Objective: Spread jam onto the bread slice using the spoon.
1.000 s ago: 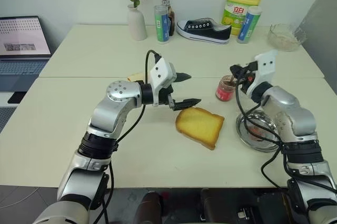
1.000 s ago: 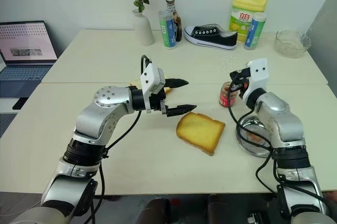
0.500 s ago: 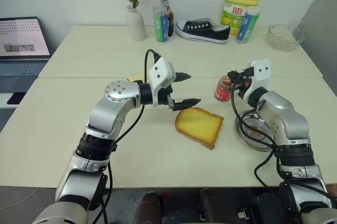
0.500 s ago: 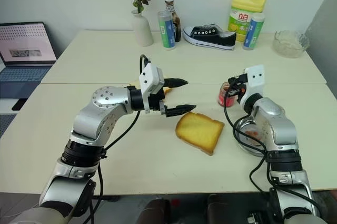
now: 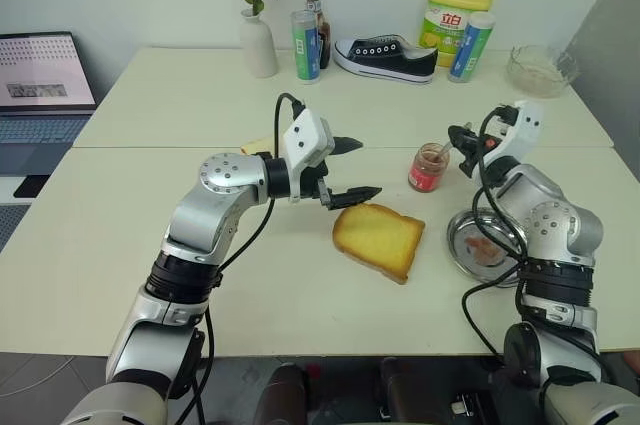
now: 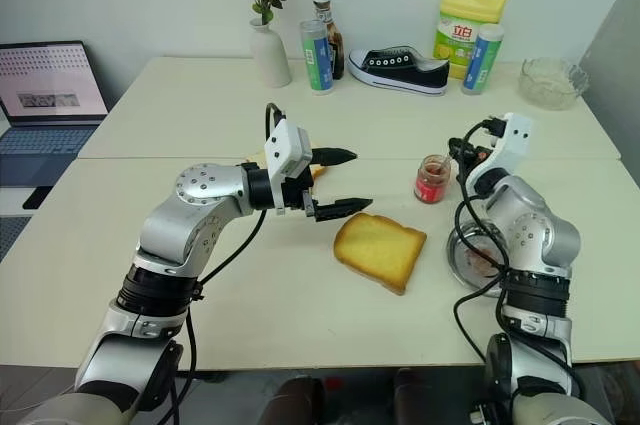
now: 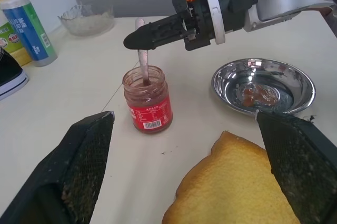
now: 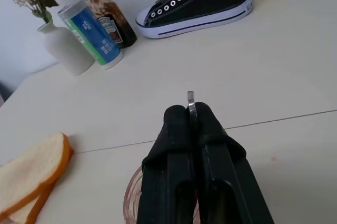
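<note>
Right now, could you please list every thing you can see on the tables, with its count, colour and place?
bread slice: 1, golden-yellow, near table centre
jam: 1 jar, dark red, right of the bread
spoon: 1, silvery, bowl down in the jar
steel dish: 1, silver, red smears, right of the bread
vase: 1, white, far table
bottles: 2, blue-green and brown, beside the vase
shoe: 1, black and white, far table
detergent jug: 1, yellow, behind the shoe
glass bowl: 1, clear, far right
laptop: 1, left
left gripper: black, open, above the bread's left
right gripper: black, shut on spoon handle
</note>
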